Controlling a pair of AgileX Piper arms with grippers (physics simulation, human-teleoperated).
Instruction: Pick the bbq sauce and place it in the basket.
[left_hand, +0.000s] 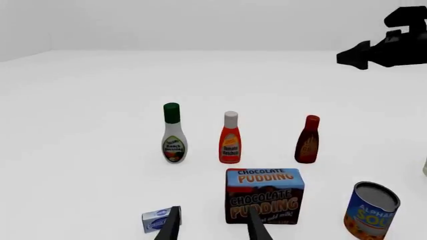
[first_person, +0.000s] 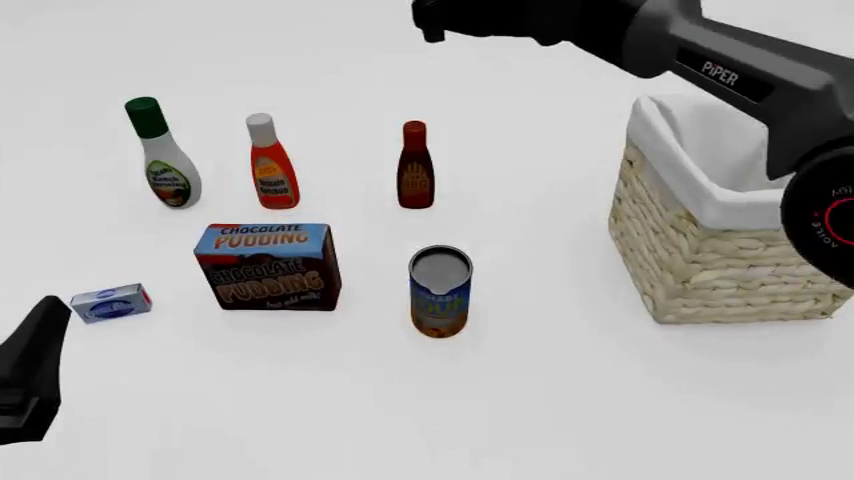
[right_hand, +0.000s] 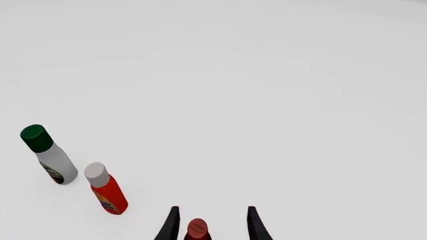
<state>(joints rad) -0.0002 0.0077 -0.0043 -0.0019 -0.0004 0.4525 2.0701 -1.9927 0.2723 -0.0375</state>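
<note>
The right pincer is hanging high above the bbq sauce, fingers spread wide and holding nothing, and in its wrist view the bottle's dark red cap is showing right between the two fingertips. That is good alignment. The bottle is standing upright on the white bench, third in a row with the ketchup bottle and the ranch dressing bottle, well apart from both, with the soup can standing nearer the arms.

The job now, by the look of it, is a straight descent: keeping the cap centred, dropping until the fingers are flanking the neck or upper body, then closing gently so the slim bottle is not tipping. The basket is waiting off to the right, so a clean lift must clear its cloth-lined rim.

The left pincer is idling low near the chocolate pudding box and the small blue box, fingers apart and empty.
</note>
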